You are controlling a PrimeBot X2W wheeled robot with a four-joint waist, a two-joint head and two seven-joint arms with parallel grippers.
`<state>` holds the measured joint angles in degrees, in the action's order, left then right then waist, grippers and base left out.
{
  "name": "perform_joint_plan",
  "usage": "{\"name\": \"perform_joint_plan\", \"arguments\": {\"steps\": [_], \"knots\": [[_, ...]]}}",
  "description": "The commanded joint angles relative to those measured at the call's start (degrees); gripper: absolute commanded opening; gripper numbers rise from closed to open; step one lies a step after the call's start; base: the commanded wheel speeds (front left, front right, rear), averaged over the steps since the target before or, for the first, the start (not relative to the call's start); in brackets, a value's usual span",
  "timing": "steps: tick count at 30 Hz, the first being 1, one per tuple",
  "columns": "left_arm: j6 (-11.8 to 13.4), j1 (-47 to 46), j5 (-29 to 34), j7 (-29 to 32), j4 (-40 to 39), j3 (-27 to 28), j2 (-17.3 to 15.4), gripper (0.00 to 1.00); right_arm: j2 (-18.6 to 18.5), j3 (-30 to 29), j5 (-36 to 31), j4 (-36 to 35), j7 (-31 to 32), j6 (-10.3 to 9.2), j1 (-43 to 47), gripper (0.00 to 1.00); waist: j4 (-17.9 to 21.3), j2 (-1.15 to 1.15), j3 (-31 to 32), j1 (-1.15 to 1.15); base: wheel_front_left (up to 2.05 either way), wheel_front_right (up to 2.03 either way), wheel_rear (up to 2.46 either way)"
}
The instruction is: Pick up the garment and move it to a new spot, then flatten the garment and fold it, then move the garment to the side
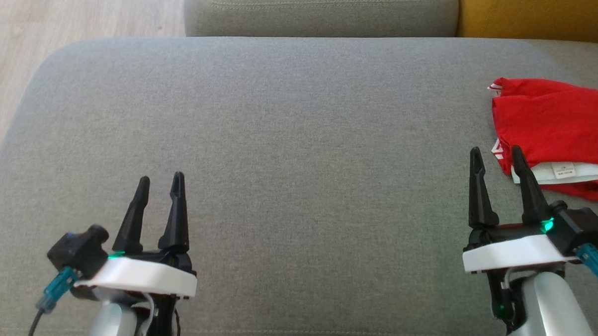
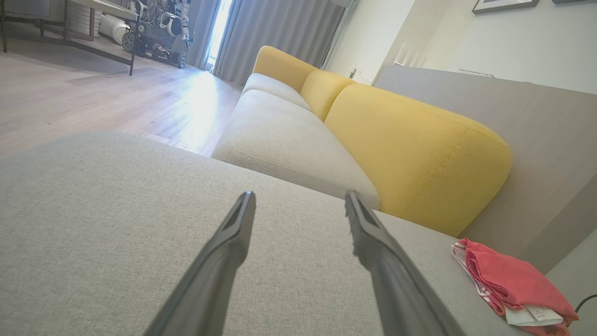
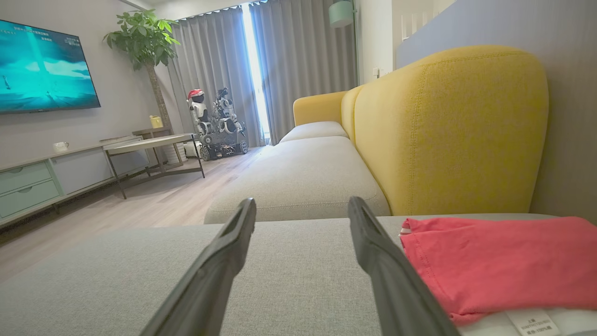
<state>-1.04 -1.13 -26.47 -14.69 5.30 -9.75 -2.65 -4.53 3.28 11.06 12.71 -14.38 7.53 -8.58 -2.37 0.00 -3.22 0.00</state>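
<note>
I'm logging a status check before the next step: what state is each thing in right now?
garment: folded into a compact bundle, lying on the grey cushion, unheld.
left gripper: open, empty.
right gripper: open, empty, beside the garment.
television: switched on.
curtains: drawn, narrow daylight gap.

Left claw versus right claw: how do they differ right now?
The left claw sits lower left over bare grey cushion, far from the red garment; the right claw sits lower right, close beside it. The left claw's fingers lean rightward, the right claw's leftward. Both are open and empty.
</note>
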Motion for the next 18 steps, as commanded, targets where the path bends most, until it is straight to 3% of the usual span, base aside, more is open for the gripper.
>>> {"name": "perform_joint_plan", "arguments": {"steps": [1,11,12,18], "knots": [[-0.24,-0.84,-0.60,-0.31,-1.83,2.49,-0.22,1.00,0.01,1.17,-0.38,-2.11,-0.62,-0.04,-0.55,1.00,-0.01,0.00,-0.01,0.00,0.00,0.00,0.00],[-0.39,-0.95,-1.58,-0.31,-2.02,2.72,-0.22,1.00,-0.12,1.38,-0.37,-2.06,-0.62,-0.04,-0.68,1.00,-0.13,0.00,-0.40,0.00,0.00,0.00,0.00],[-0.58,-0.95,-1.91,-0.31,-2.05,2.72,-0.22,0.00,-0.13,1.41,-0.37,-2.05,-0.62,-0.04,-0.72,0.00,-0.14,0.00,-0.45,0.00,0.00,0.00,0.00],[-0.58,0.92,-3.15,0.33,2.98,0.94,0.02,0.00,0.16,-0.01,1.53,2.92,0.45,0.00,0.93,0.00,-0.09,0.00,-0.38,0.00,0.00,0.00,0.00]]}}
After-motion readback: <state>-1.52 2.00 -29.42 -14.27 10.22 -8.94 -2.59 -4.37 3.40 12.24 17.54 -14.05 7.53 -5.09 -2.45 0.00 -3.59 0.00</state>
